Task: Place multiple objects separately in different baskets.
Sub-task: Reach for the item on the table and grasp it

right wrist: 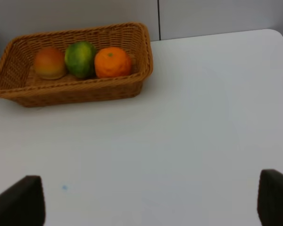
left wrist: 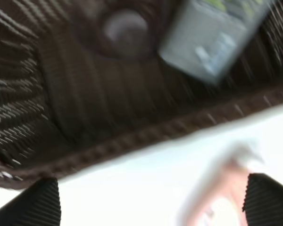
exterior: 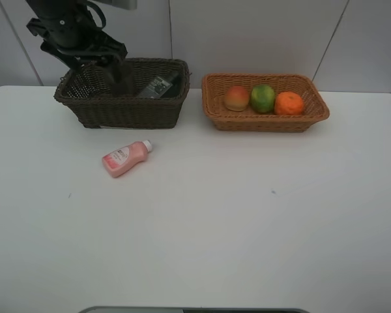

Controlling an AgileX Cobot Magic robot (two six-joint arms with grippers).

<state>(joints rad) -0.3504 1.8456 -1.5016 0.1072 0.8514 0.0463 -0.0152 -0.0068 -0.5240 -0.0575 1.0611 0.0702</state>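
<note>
Black left gripper [exterior: 120, 77]: upper left of the high view, held above the dark brown basket [exterior: 124, 107]; its ribbed fingertips [left wrist: 37, 205] stand wide apart in the wrist view, with nothing between them.

Dark brown basket, contents: dark green bottle [exterior: 158, 86] lying against the right inner wall; a round, blurred shape in the left wrist view, likely the cup [left wrist: 125, 27], resting on the basket floor beside the bottle's grey label.

Pink bottle with white cap [exterior: 126, 158]: lying on its side on the white bench [exterior: 247, 222], left of centre, just in front of the dark brown basket and apart from it, cap pointing up and right.

Light tan basket [exterior: 266, 120]: upper right of centre, beside the dark one, not touching. Holds, in a row from left to right: peach [exterior: 236, 98], green fruit [exterior: 262, 98], orange [exterior: 289, 103], close together.

Right gripper [right wrist: 151, 202]: out of the high view; in its wrist view the two dark fingertips sit at the lower corners, spread wide, empty, over bare bench well in front of the tan basket.
</note>
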